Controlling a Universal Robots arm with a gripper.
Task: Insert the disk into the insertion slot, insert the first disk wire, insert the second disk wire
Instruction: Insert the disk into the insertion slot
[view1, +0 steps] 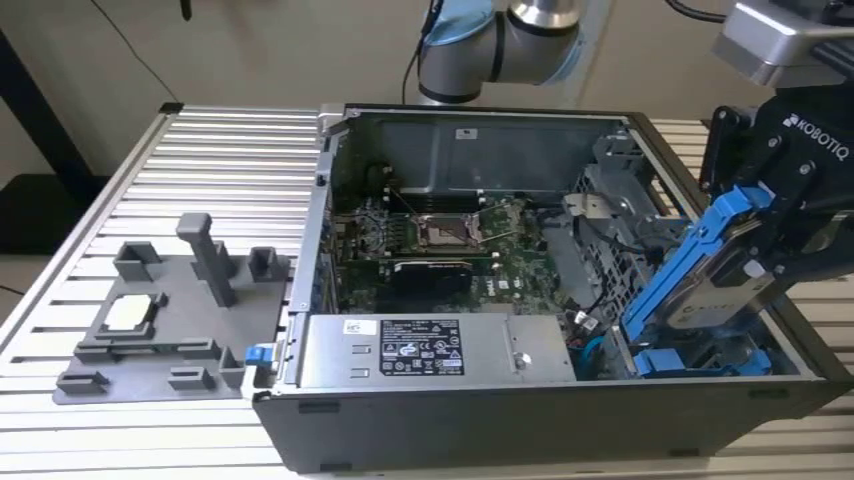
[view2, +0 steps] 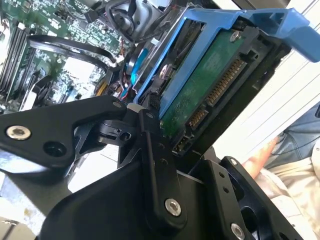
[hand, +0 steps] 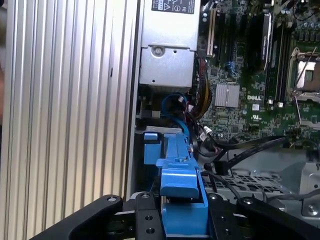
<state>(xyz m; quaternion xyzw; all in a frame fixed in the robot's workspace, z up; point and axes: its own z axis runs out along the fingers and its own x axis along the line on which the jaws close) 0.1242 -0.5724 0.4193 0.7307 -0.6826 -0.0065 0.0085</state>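
Exterior view: my fingers (view1: 790, 238) are clamped on the disk (view1: 727, 285). It is steeply tilted, its long axis slanting down toward the insertion slot (view1: 621, 345) just below its lower end.

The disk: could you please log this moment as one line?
gripper: shut on disk | disk: tilted, above open computer case, exterior view's right | status: disk not inserted

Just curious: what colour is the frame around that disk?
Bright blue frame on the disk, best in exterior view.
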